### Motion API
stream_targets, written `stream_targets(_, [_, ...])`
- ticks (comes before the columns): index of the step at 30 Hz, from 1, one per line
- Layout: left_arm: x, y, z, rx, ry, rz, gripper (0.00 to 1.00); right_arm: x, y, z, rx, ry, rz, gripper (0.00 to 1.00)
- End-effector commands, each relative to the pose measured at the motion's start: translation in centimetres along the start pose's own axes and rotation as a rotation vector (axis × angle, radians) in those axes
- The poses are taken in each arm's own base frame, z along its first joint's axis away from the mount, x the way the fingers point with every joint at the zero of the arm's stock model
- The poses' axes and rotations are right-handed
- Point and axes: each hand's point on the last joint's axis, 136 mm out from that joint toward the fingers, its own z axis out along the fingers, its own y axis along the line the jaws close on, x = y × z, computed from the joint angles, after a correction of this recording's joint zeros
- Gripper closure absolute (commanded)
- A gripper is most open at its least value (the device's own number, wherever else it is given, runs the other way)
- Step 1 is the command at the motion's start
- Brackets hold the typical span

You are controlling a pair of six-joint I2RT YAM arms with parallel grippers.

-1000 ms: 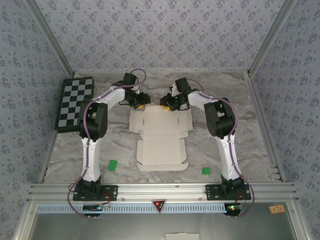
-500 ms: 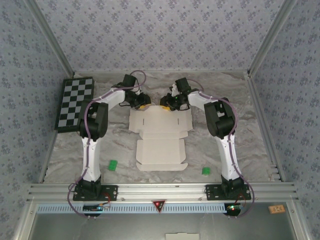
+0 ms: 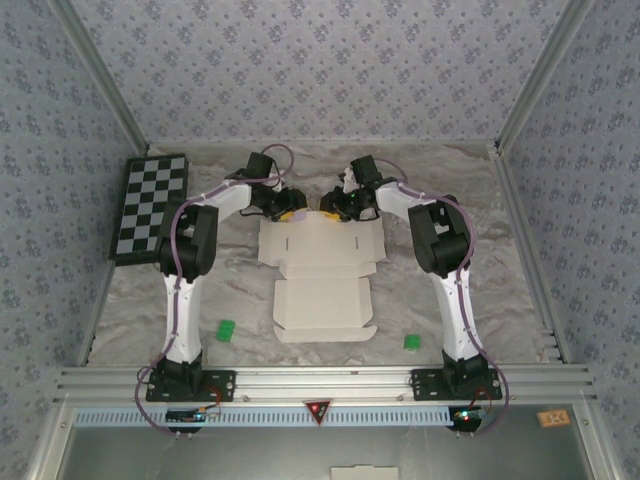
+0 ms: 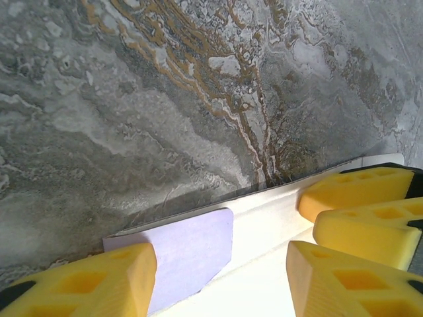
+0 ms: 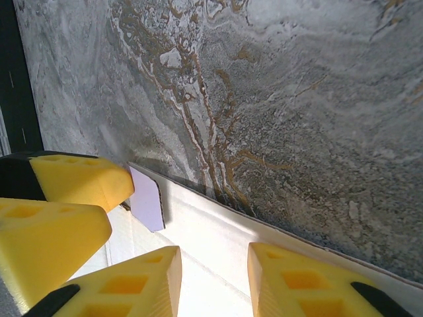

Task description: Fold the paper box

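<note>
The paper box point(image 3: 322, 285) lies opened out flat in the middle of the desk point(image 3: 480, 270), cream inside up, between the two arms. Its big panels and side flaps rest flat on the marbled surface, so hardly any of the folding is done.

Both arms reach to the far edge of the sheet. The left tool point(image 3: 288, 213) sits at the far left corner and the right tool point(image 3: 334, 210) near the middle of that edge, the two close together. In the left wrist view the left tool's fingers point(image 4: 86, 284) are spread wide, with the far edge strip point(image 4: 264, 214) between them and nothing pinched. The right tool is only partly open, astride the same strip.

A small lavender tab point(image 4: 192, 254) shows its outer face at the corner, so it seems to be turned up or over, though the angle makes that hard to confirm.

Left to do, by my reading: raise the far strip, then fold the walls, flaps and lid.
</note>
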Motion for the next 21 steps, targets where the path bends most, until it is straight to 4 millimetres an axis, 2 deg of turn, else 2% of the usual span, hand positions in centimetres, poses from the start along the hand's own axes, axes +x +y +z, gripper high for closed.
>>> stream_targets(1, [2.3, 1.5, 1.4, -0.033, 0.074, -0.032, 0.47, 2.8, -3.7, 1.9, 0.078, 0.079, 0.072, 0.66])
stream_targets(5, [2.8, 2.1, 1.8, -0.051, 0.091, -0.039, 0.57, 2.8, -3.7, 1.9, 0.077, 0.077, 0.071, 0.66])
stream_targets(9, [4.3, 3.5, 2.5, -0.127, 0.132, -0.02, 0.65, 2.8, -3.8, 1.9, 0.079, 0.073, 0.07, 0.67])
stream_targets(16, [6.2, 6.6, 2.8, -0.306, 0.192, 0.038, 0.71, 2.8, -3.9, 2.0, 0.086, 0.071, 0.07, 0.67])
stream_targets(21, [6.7, 7.5, 3.2, -0.364, 0.214, 0.065, 0.72, 2.9, -3.9, 2.0, 0.088, 0.071, 0.069, 0.67])
